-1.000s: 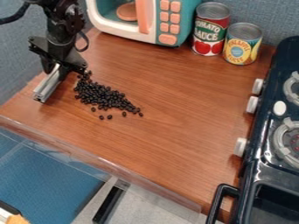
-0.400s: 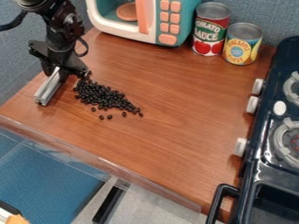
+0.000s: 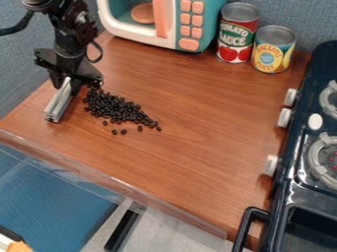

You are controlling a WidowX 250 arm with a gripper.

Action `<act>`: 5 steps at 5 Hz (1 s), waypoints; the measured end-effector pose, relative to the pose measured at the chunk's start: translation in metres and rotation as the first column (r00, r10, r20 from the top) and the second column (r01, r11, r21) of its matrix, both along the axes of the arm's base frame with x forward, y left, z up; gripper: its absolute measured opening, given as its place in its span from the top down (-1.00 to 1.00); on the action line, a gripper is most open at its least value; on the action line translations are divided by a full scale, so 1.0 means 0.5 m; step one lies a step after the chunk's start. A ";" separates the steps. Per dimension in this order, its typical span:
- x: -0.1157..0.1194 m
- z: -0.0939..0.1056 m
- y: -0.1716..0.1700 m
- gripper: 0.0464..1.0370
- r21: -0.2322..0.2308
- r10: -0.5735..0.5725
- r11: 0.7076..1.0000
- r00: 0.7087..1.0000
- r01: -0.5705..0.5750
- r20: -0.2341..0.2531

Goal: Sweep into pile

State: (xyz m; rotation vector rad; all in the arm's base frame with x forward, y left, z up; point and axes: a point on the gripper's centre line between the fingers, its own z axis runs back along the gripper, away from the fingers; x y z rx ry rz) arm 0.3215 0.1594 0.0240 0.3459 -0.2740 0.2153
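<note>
Where the black robot arm [image 3: 70, 29] enters at the upper left, its upper part is cut off by the top edge. Lower section hangs nearly upright above the left side of the wooden desk [image 3: 197, 128], with a dark cable [image 3: 16, 27] curving off to the left edge. Wrist sits over the desk's left margin; tool [image 3: 68, 84] points downward, grasping a grooved silver metal bar [image 3: 58, 105]. Bar slants down and to the left, its open-ended profile facing the near side of the desk. Upper end of bar is hidden inside the tool; fingertips hard to separate from the dark housing. Cannot tell whether the bar's lower end touches the desk.

Black beans [image 3: 113, 107] lie just to the right of the tool and bar, on the desk: a dense patch tapering toward the lower right, a few loose ones along its near side. Beans in the thick part overlap, so single ones are hard to make out, and the patch's upper tip runs close under the tool's dark edge. Toy microwave [image 3: 135, 33] cropped at the top, toy stove [image 3: 289, 157] at the right.
</note>
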 end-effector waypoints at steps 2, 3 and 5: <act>0.006 0.000 -0.060 0.42 -0.056 0.011 0.998 1.000 -0.012 -0.016; 0.011 0.000 -0.075 0.42 -0.062 0.014 0.998 1.000 -0.014 -0.012; 0.016 -0.002 -0.128 0.42 -0.086 -0.005 0.996 1.000 0.005 -0.006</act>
